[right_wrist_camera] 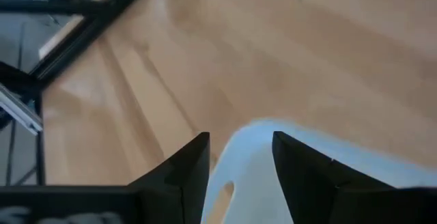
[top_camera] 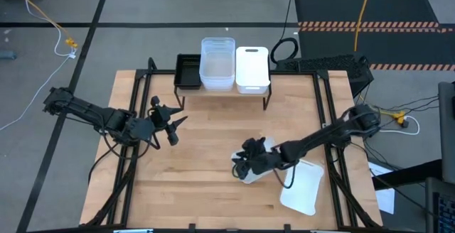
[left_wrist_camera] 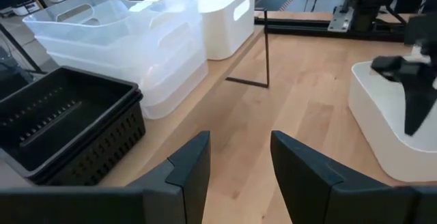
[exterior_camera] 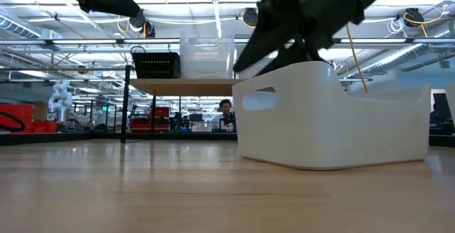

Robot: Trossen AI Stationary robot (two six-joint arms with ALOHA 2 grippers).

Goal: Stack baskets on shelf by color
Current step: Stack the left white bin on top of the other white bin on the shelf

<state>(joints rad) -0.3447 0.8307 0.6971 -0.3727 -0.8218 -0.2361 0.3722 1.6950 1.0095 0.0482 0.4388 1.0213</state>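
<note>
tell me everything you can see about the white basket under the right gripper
The white basket is an opaque, smooth plastic bin with rounded corners and a slot handle cut into its end wall. It sits upright on the wooden tabletop, toward the near right, apart from the shelf. The right gripper is at its rim, one finger on each side of the wall, jaws open. Another white piece lies beside it.

Left arm: reaches in from 9 o'clock, bent, waiting over the table's left half.
Left gripper (top_camera: pixel 175 125): points toward 3 o'clock, fingers parted, holding nothing.
Right arm: stretches in from 3 o'clock, angled toward 8 o'clock.
Right gripper (top_camera: pixel 244 166): low, fingers (right_wrist_camera: pixel 184 166) apart.
</note>
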